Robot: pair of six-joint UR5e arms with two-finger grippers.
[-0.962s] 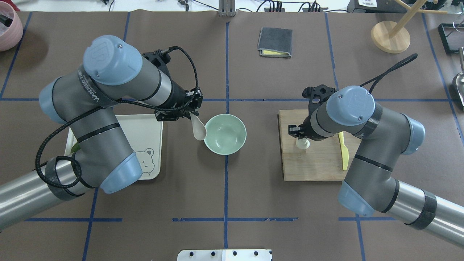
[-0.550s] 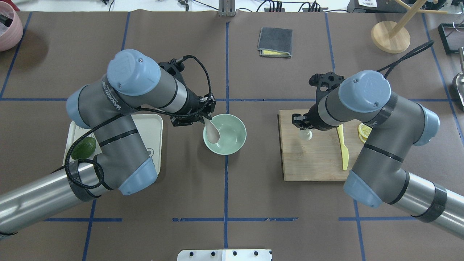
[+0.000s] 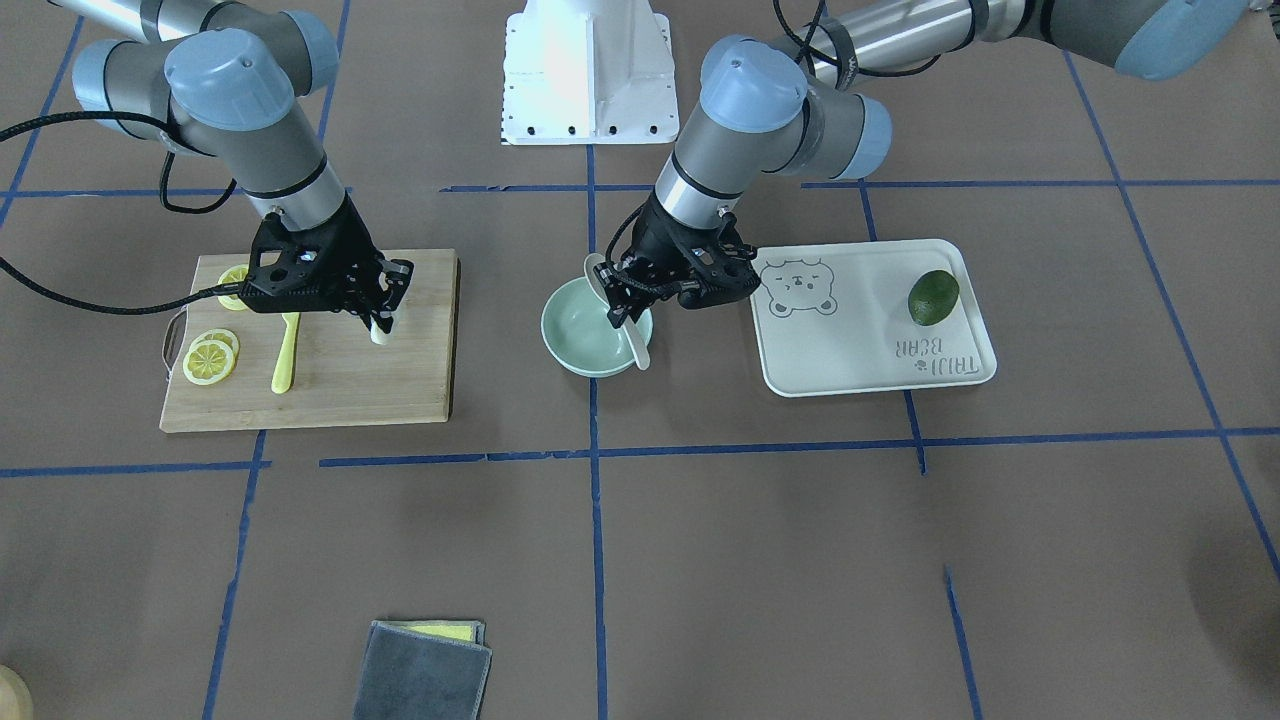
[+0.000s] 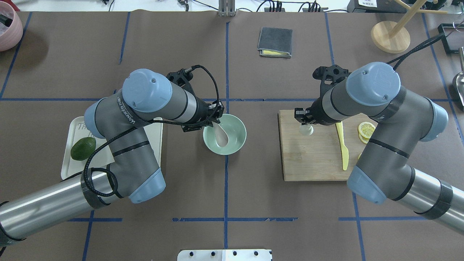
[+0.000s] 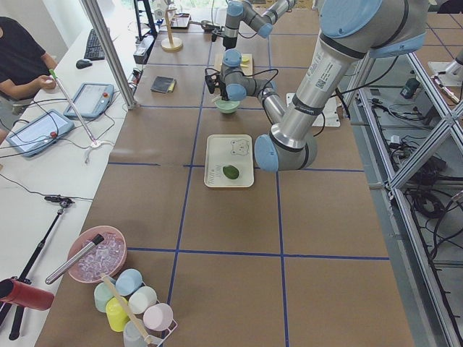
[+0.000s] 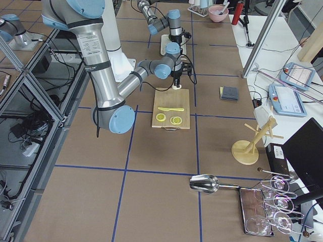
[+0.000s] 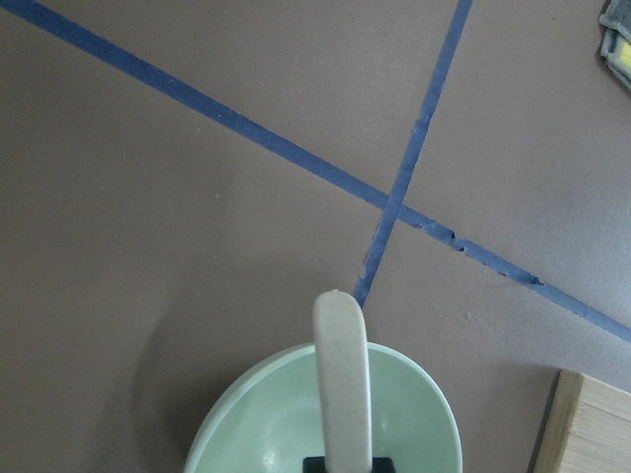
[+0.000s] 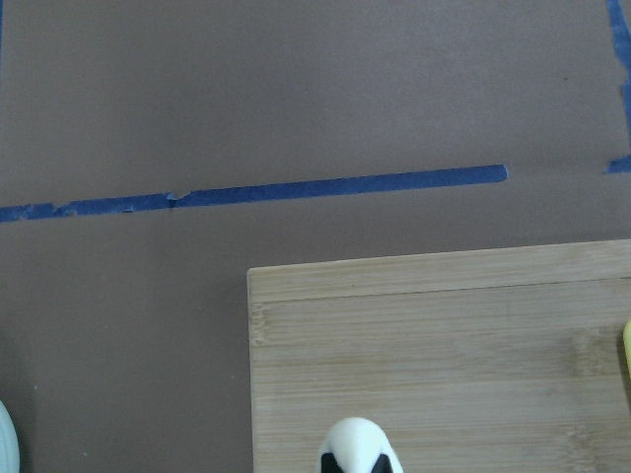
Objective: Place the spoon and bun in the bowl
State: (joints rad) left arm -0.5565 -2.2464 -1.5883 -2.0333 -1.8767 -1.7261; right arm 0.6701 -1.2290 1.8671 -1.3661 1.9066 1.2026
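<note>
Seen from overhead, the brown table (image 4: 181, 188) – crossed by blue tape lines – carried a mint bowl (image 4: 237, 127) near its centre. From it, a white tray (image 4: 70, 166) lay at nine o'clock, a wooden cutting board (image 4: 308, 159) at three and a folded grey cloth (image 4: 274, 40) at one.

The left arm swung in toward the middle of the table, and the left gripper (image 4: 214, 124) carried the off-white plastic soup spoon (image 4: 221, 136) with it. A second back the scoop hung just outside the left rim of the pale mint-green bowl (image 4: 236, 135), then over that rim, and at the end over the bowl's inside. As the arm moved off, the dark green avocado (image 4: 83, 148) on the off-white bear tray (image 4: 73, 127) came into sight. The right gripper (image 4: 305, 124) drew the cream-white steamed bun (image 4: 306, 130) toward the far edge of the wooden cutting board (image 4: 311, 159), and the right arm uncovered the yellow lemon slices (image 4: 365, 130).
</note>
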